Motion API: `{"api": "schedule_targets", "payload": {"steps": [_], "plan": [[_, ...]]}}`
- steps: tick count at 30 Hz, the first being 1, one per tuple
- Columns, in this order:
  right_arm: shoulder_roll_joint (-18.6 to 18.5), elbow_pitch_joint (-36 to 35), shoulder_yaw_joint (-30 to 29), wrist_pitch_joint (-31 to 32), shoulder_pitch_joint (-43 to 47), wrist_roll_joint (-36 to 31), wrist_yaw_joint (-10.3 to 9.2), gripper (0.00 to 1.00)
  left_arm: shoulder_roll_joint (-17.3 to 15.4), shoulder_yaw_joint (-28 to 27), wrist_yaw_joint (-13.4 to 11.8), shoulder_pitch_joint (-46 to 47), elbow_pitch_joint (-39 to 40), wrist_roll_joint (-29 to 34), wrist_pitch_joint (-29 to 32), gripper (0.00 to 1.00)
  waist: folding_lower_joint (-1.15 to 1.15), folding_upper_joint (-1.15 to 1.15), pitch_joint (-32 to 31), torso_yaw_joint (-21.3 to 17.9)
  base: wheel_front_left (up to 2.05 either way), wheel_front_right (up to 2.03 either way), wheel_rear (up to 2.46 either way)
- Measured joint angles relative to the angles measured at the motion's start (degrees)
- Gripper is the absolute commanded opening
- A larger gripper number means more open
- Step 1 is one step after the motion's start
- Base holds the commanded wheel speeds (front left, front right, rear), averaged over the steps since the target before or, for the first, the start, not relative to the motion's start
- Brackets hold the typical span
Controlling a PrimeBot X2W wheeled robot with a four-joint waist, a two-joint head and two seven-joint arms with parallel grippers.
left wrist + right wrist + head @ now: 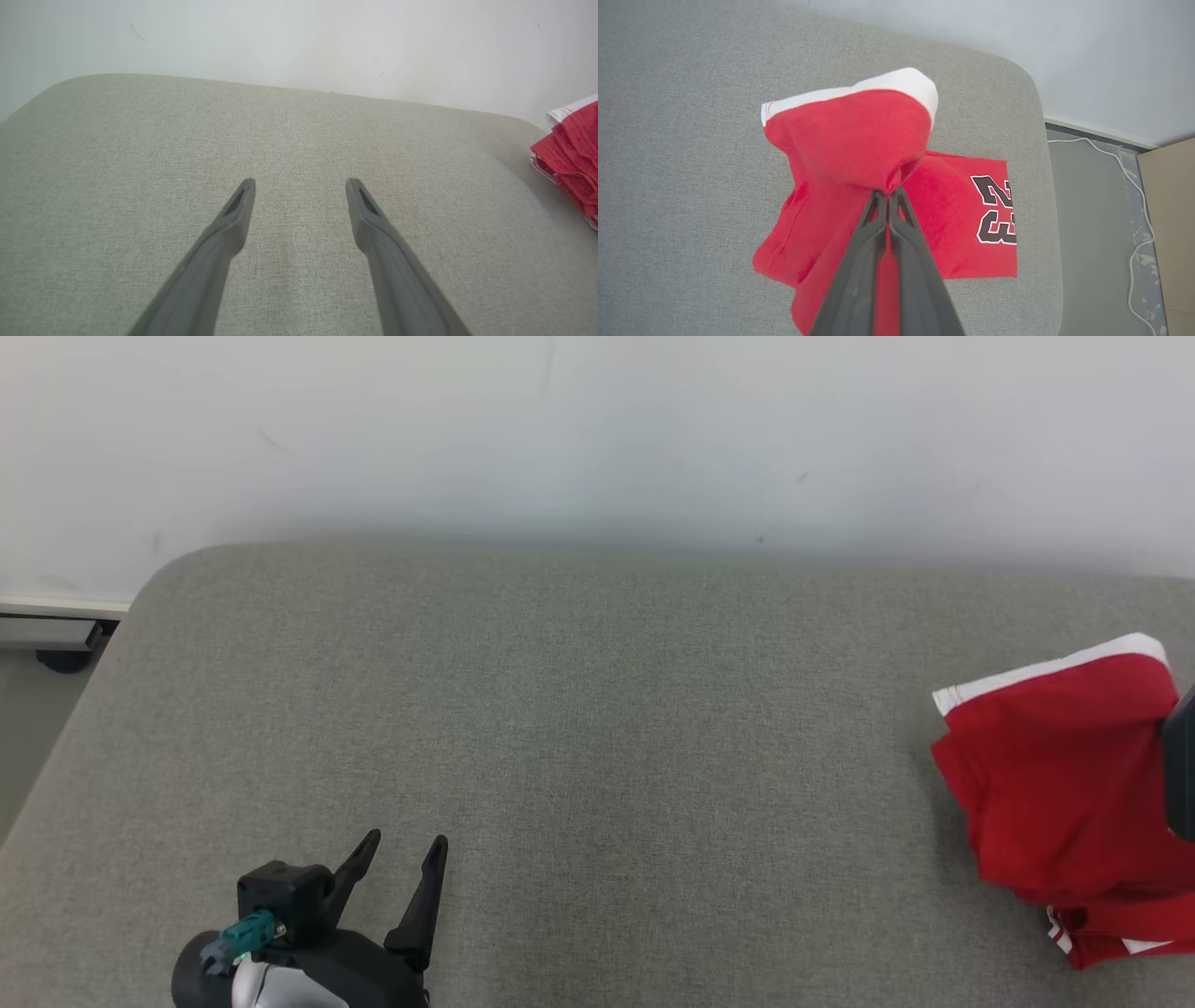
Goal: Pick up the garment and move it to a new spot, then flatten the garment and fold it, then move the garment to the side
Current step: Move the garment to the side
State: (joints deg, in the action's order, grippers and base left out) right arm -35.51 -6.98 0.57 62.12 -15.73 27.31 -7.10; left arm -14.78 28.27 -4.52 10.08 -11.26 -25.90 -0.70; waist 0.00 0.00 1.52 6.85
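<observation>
Left end effector (407, 840) sits well to the left of the garment (1055, 784), with its fingers spread wide and nothing between them. In the left wrist view its tips (301, 182) are over bare grey pad (299, 130), and the garment (572, 154) is just a red, white-edged bundle at the frame's right edge. Right end effector (889, 191) is pinched closed on a red fold of the garment (850, 140). That fold humps up with white trim on top, while the rest lies flat on the pad. The right wrist view shows this pinch; the head view cuts the garment off at the frame edge. A black, white-outlined "23" (994, 210) sits on the flat part, readable in the right wrist view. Past the garment is the pad's rounded corner, then floor (1087, 210) with a pale cable (1125, 186). A white wall (597, 429) is behind.
</observation>
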Motion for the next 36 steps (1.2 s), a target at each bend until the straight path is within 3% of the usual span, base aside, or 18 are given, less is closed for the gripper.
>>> {"api": "schedule_targets", "payload": {"steps": [12,21,36], "plan": [[-0.13,-1.75,-2.69,1.41,-0.54,-0.73,-0.02,0.0,-0.25,0.0,0.01,2.42,1.16,0.18,0.74,1.0,0.0,0.0,3.03,-0.28,0.0,0.0,0.0],[-5.14,-0.21,-3.23,1.49,0.04,-3.83,0.09,0.0,-0.33,0.0,0.05,3.4,1.13,0.18,1.18,1.0,0.0,0.0,4.08,-0.11,0.0,0.0,0.0],[-11.49,7.72,0.16,-1.86,2.3,-10.05,5.77,0.0,-0.31,0.59,0.52,4.55,1.16,0.52,1.96,1.0,0.0,0.0,5.86,-0.19,0.0,0.0,0.0]]}}
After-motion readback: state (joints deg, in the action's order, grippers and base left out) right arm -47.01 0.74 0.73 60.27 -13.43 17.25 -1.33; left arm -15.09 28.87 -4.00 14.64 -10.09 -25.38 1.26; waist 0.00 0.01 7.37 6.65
